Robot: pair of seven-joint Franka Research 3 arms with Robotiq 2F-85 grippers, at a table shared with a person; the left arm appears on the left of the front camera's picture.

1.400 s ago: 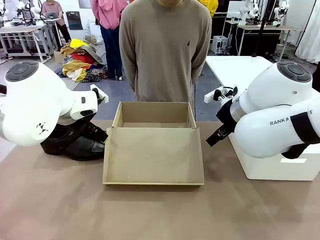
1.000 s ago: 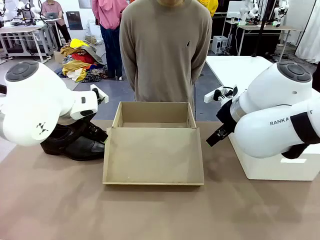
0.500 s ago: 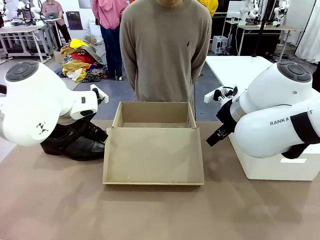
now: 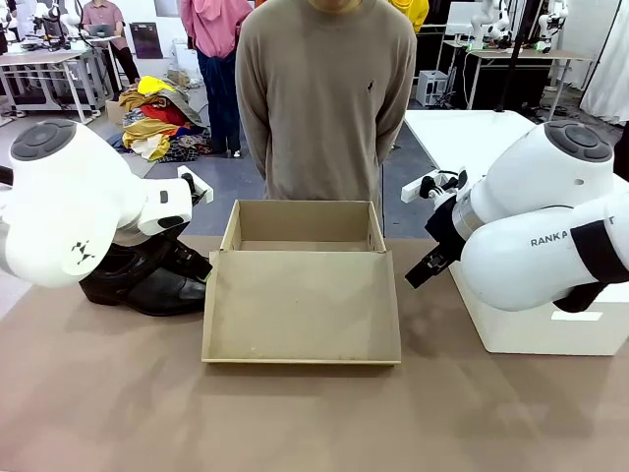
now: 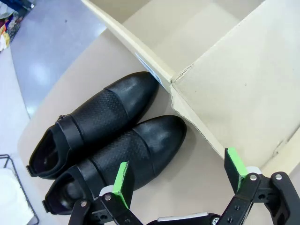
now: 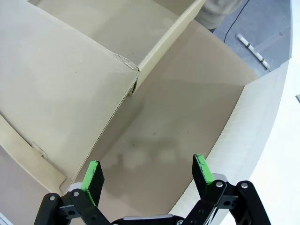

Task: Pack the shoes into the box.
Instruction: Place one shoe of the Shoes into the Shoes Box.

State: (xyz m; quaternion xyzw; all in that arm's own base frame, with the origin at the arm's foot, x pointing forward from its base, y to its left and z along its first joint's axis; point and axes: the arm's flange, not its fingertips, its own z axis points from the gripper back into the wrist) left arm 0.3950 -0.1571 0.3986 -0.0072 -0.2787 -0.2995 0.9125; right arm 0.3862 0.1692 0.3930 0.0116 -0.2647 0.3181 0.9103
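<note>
The shoes (image 4: 147,283), a glossy black pair, lie side by side on the table just left of the box (image 4: 301,295). That box is tan cardboard, open, with its lid flap lying flat toward me. In the left wrist view my left gripper (image 5: 178,174) hovers open above the nearer shoe's (image 5: 129,157) toe and the box's corner (image 5: 187,77); the farther shoe (image 5: 101,117) lies beside it. My right gripper (image 6: 146,172) is open over bare table at the right edge of the box (image 6: 61,84), holding nothing.
A large white block-shaped box (image 4: 550,329) stands on the table at the right, under my right arm, close to the gripper's side (image 6: 253,122). A person (image 4: 324,98) stands at the far side behind the box. The brown table (image 4: 295,413) in front is free.
</note>
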